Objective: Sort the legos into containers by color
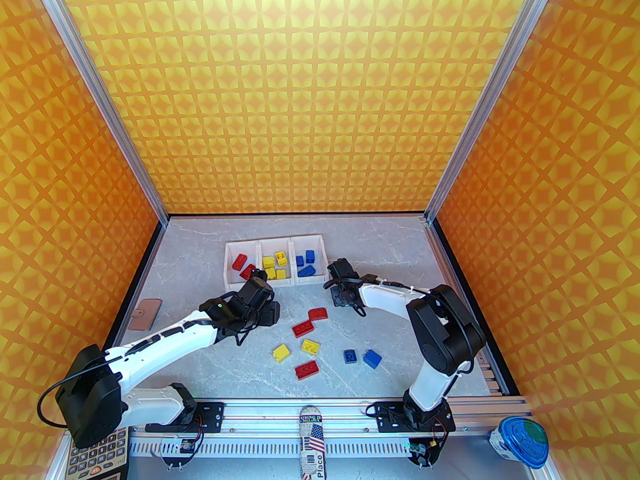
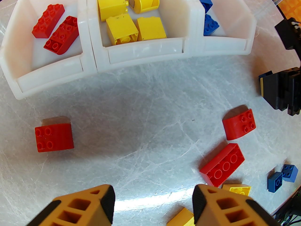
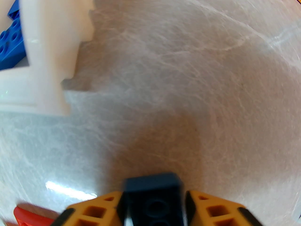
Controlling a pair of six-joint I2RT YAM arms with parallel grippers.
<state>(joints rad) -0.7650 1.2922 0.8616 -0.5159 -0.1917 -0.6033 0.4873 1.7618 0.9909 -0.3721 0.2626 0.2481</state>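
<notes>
Three joined white containers [image 1: 274,264] stand at the back: red legos [image 2: 55,28] in the left one, yellow [image 2: 128,15] in the middle one, blue [image 2: 209,20] in the right one. Loose legos lie on the table: four red [image 1: 303,328], two yellow [image 1: 281,352], two blue [image 1: 361,357]. My left gripper [image 2: 152,201] hangs open in front of the containers, a red brick [image 2: 54,138] lying ahead to its left. My right gripper [image 3: 152,203] is shut on a dark blue brick [image 3: 152,192], beside the right container's corner [image 3: 47,55].
A tan tag [image 1: 147,314] lies at the table's left edge. A calculator [image 1: 97,460], a printed tube [image 1: 312,443] and a blue-lidded cup [image 1: 520,440] sit past the near rail. Orange patterned walls enclose three sides.
</notes>
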